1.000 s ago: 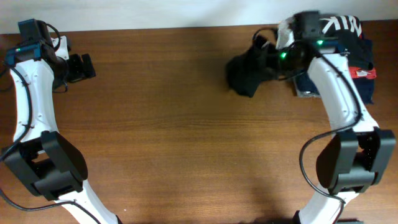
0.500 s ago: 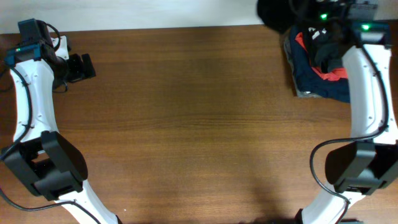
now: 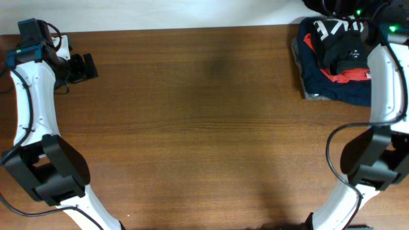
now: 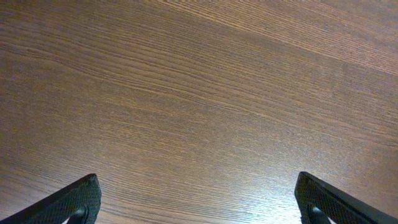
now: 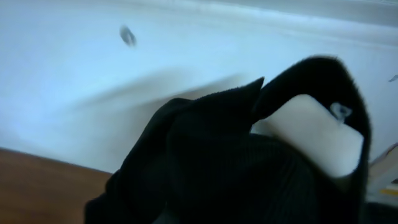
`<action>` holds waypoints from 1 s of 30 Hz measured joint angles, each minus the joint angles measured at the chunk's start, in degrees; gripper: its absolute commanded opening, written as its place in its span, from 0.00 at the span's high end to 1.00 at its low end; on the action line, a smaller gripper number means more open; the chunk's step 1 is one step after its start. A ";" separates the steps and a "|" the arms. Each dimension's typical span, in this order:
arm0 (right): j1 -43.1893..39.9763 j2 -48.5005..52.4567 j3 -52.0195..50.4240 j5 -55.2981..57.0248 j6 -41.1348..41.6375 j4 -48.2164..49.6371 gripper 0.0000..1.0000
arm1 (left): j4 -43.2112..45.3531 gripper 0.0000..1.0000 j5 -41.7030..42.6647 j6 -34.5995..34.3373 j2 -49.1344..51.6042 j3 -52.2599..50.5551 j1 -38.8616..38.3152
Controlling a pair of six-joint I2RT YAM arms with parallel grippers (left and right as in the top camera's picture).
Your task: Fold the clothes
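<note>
Fingers of the left gripper stand wide apart. Its two black tips show only in the bottom corners of the left wrist view, with nothing between them but the brown wood-grain table. From overhead, this gripper sits near the table's far left corner, pointing inward.

At the right gripper, one pale finger can be seen, with the one black soft-fabric shirt bunched around and over it. The second finger is hidden by the cloth. The shirt hangs from this gripper clear of the table, so the jaws are clamped on it. Behind it is a white wall, and a strip of table shows at the lower left of that view. Overhead, only a dark edge of the shirt shows at the top border of the picture, past the table's far right corner. Its collar and chest cannot be made out.

Just below that, on the far right of the table, lies one stack of folded garments. Three colours are visible in it: navy at the bottom, red in the middle, and black on top with white lettering. The stack lies under the right arm, and the shirt does not rest on it.

Two white arms are in view, one on each side.
</note>
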 measured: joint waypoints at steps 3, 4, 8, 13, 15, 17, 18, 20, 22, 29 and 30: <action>-1.66 3.19 0.00 -0.09 -3.04 3.39 0.96 | 0.26 0.01 -0.02 0.00 0.00 0.00 0.00; -2.43 4.26 0.00 -0.33 -3.74 5.35 0.96 | 0.33 0.01 -0.02 0.00 0.00 0.00 0.00; -4.76 6.21 0.00 -1.90 -5.01 8.79 0.96 | 0.63 0.01 0.00 0.00 -0.02 0.00 0.00; -6.25 7.17 0.02 -3.08 -5.27 8.26 0.96 | 1.03 0.01 0.04 0.00 0.00 0.00 0.00; -6.25 8.35 0.04 -4.15 -5.29 5.18 0.96 | 1.03 0.01 0.26 0.00 -0.02 0.00 0.00; -6.36 9.25 0.09 -4.79 -5.31 2.16 0.96 | 1.05 0.01 0.46 0.00 0.00 0.00 -0.04; -6.40 9.55 0.09 -4.96 -5.33 0.92 0.96 | 1.03 0.01 0.50 0.00 -0.02 0.00 -0.17; -6.67 10.21 0.09 -5.53 -5.18 -3.06 0.96 | 1.07 0.01 0.52 0.00 0.00 0.00 -0.44; -7.30 10.21 0.13 -6.05 -4.55 -7.19 0.96 | 1.14 0.01 0.55 0.00 -0.02 0.00 -0.79; -13.64 10.21 0.63 -8.35 -2.93 -23.80 0.28 | 1.53 0.01 0.72 0.00 -0.02 0.00 -1.70; -13.94 10.21 0.66 -8.39 -2.47 -24.65 0.28 | 1.55 0.01 0.72 0.00 -0.02 0.00 -1.79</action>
